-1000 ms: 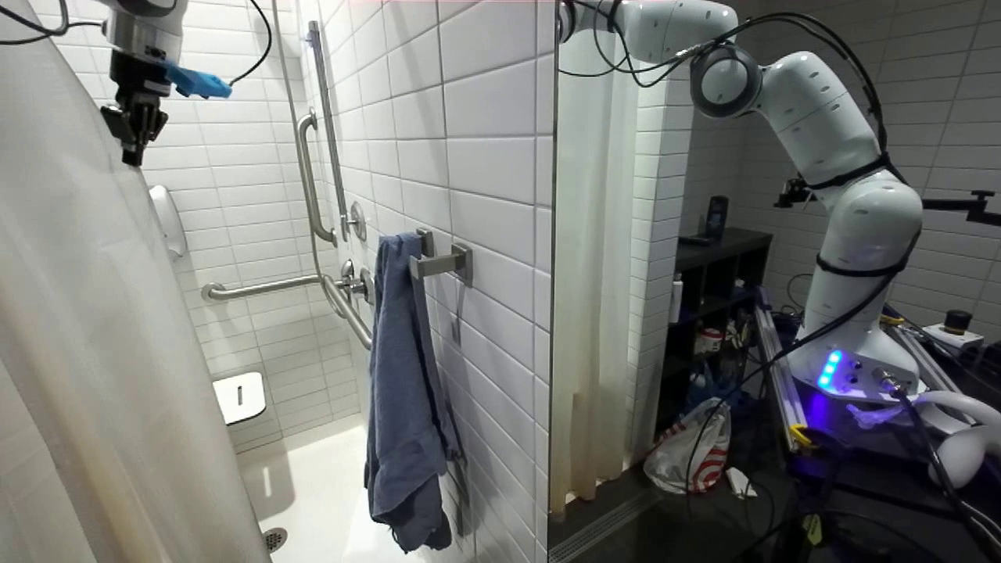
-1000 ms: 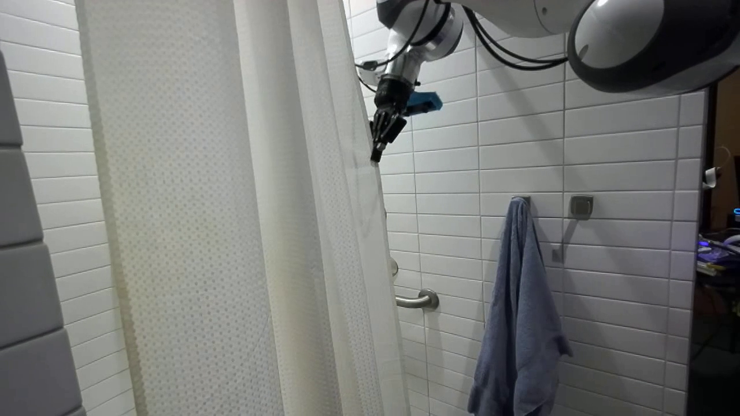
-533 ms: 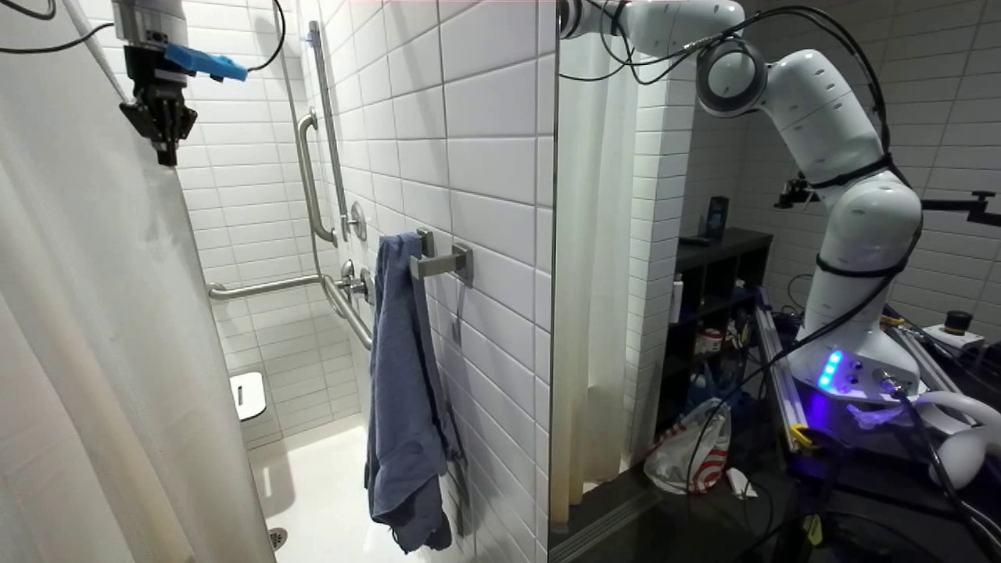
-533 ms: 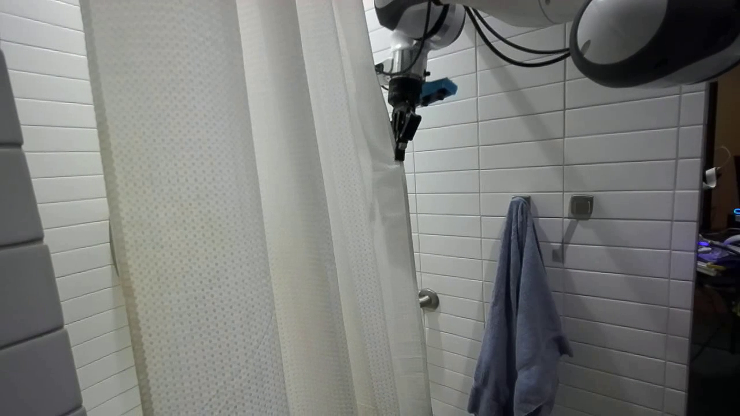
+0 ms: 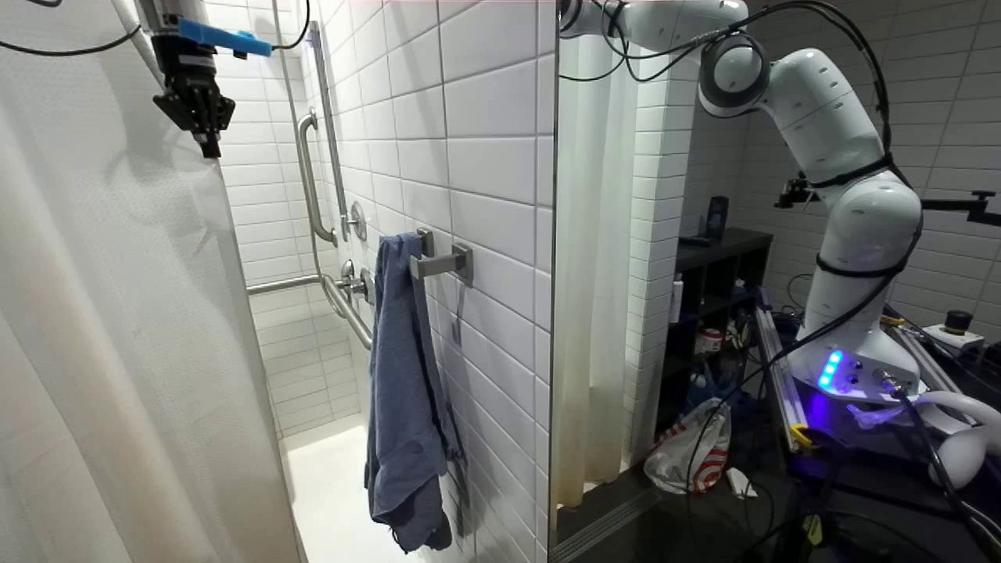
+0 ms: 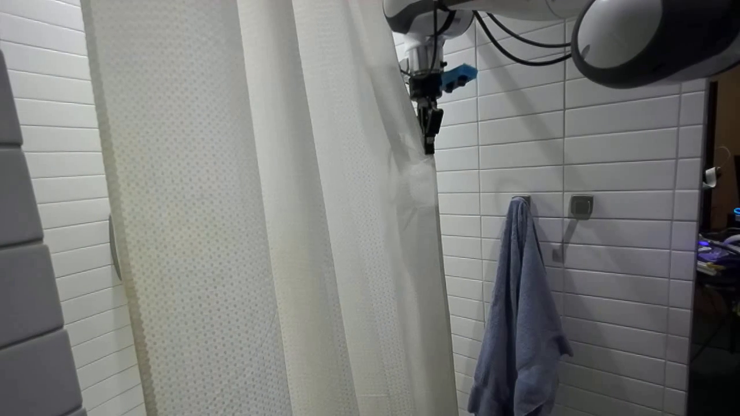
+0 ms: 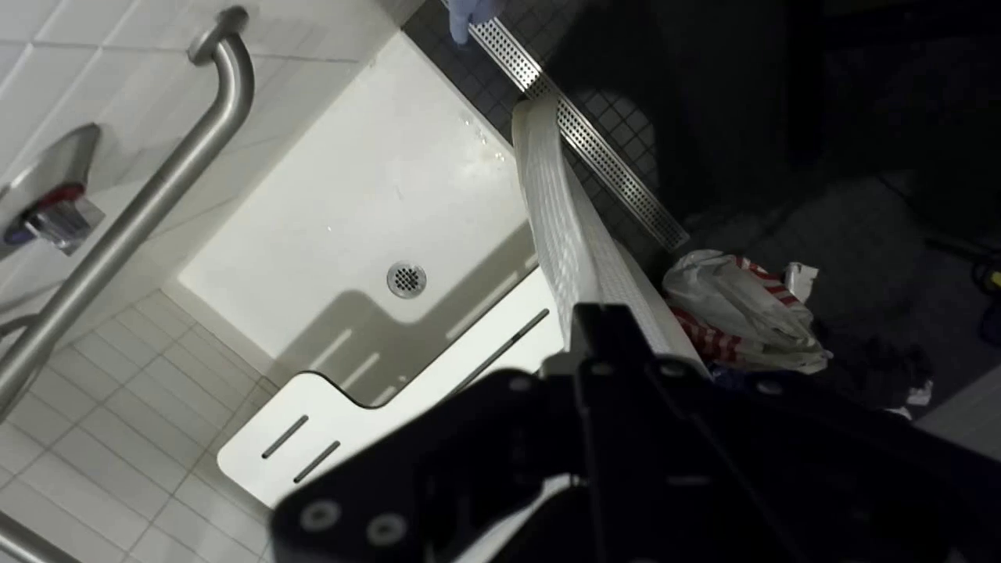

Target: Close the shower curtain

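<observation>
The shower curtain, a tall off-white sheet with long vertical folds, hangs on the left in both exterior views [image 5: 133, 336] [image 6: 289, 219]. In the wrist view the curtain [image 7: 551, 195] runs away below the fingertips. My gripper [image 5: 209, 148] is at the curtain's free edge, pointing down; it also shows in an exterior view [image 6: 428, 147]. Its fingers are shut on that edge, and the fabric is creased and pulled taut from the tips. In the wrist view the fingertips [image 7: 602, 313] are together, and the pinched fabric is hidden by them.
A blue-grey towel [image 5: 403, 391] hangs from a hook on the tiled wall [image 5: 493, 172]. Metal grab bars [image 7: 156, 188] run along the shower walls. A white shower seat [image 7: 438, 407] is below. A plastic bag [image 5: 692, 450] lies on the dark floor.
The gripper has moved to the right and slightly up in both exterior views, drawing the curtain's edge with it. The curtain covers more of the shower opening and hides the white seat in an exterior view.
</observation>
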Available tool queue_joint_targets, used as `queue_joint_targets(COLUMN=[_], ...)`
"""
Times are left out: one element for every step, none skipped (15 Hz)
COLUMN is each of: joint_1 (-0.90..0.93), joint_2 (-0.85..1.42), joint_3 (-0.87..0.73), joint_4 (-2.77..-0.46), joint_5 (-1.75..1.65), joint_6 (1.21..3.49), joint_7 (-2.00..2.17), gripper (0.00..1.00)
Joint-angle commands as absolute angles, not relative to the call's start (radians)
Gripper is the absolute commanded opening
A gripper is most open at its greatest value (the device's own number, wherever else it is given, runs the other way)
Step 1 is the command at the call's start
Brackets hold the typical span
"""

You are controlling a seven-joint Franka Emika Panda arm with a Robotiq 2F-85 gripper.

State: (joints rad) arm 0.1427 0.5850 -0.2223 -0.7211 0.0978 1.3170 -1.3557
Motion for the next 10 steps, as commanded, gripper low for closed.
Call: queue_joint_targets(joint_1=[0.143, 0.142, 0.14, 0.137, 0.136, 0.134, 0.132, 0.132, 0.132, 0.132], joint_2=[0.59, 0.591, 0.592, 0.593, 0.593, 0.594, 0.596, 0.597, 0.597, 0.599], joint_3=[-0.261, -0.269, -0.277, -0.283, -0.291, -0.298, -0.305, -0.314, -0.322, -0.328], joint_4=[-0.696, -0.691, -0.687, -0.683, -0.677, -0.672, -0.667, -0.663, -0.659, -0.656], joint_5=[0.04, 0.032, 0.025, 0.02, 0.015, 0.011, 0.007, 0.001, -0.005, -0.012], joint_6=[1.281, 1.276, 1.272, 1.267, 1.26, 1.256, 1.251, 1.247, 1.242, 1.237], joint_7=[-1.32, -1.316, -1.309, -1.303, -1.295, -1.286, -1.274, -1.263, -1.249, -1.239], gripper=[0.0, 0.0, 0.0, 0.0, 0.0, 0.0, 0.0, 0.0, 0.0, 0.0])
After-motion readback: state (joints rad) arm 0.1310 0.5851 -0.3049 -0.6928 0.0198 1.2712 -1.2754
